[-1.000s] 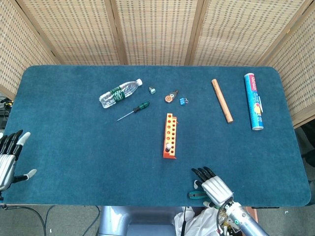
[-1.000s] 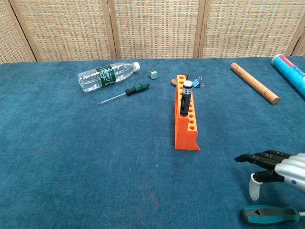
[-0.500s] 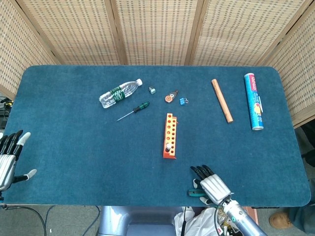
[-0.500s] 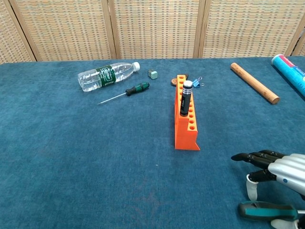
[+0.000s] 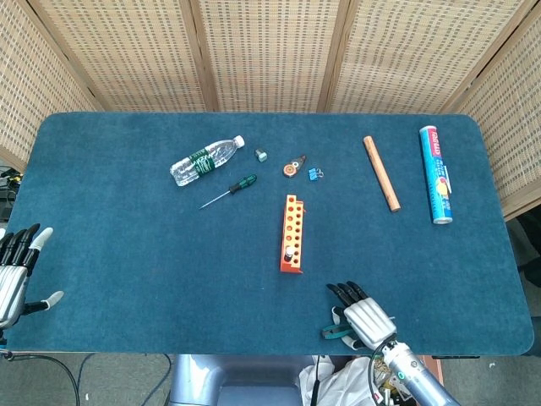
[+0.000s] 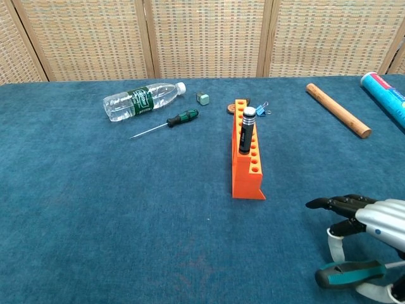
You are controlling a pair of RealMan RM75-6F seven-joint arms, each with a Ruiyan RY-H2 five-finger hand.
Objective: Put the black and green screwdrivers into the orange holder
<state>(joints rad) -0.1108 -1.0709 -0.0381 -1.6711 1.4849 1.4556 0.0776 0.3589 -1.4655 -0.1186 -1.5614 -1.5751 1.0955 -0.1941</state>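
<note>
Grasped since a second ago: teal-handled screwdriver (image 6: 351, 274), now pinched in the right hand (image 6: 373, 223) near the counter's (image 5: 127, 254) front edge, fingers closed around its handle. Standing upright in the orange holder (image 6: 247, 161): black screwdriver (image 6: 246, 130). Lying beside the bottle (image 6: 140, 99): green-and-black screwdriver (image 6: 166, 123). Resting at the left edge, fingers spread, holding nothing: left hand (image 5: 15, 269).

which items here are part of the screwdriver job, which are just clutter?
Job: orange holder with a black screwdriver standing in it; green-handled screwdriver in the right hand; green-black screwdriver lying on the table.

Clutter: water bottle, wooden stick, blue tube, binder clip, small grey block.
</note>
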